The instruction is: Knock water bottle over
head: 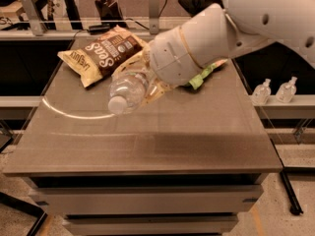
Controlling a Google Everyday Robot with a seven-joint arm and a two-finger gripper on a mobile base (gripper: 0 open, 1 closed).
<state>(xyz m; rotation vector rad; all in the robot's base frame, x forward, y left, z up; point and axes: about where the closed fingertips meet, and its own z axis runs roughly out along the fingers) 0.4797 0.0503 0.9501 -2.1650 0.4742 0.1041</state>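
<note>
Clear water bottle [129,88], one, in jaws over table [147,146], two snack bags [101,55]

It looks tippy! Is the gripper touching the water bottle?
Touching. The camera view shows the tilted water bottle wedged between the gripper's tan fingers.

— What do we see on the table [147,146]?
— We see a brown snack bag [101,53] at its far left corner and a green packet [199,77] just beside the gripper [147,88] toward the far right.
— And off the table?
— We see two small pump bottles [262,91] on a ledge to the right.
</note>
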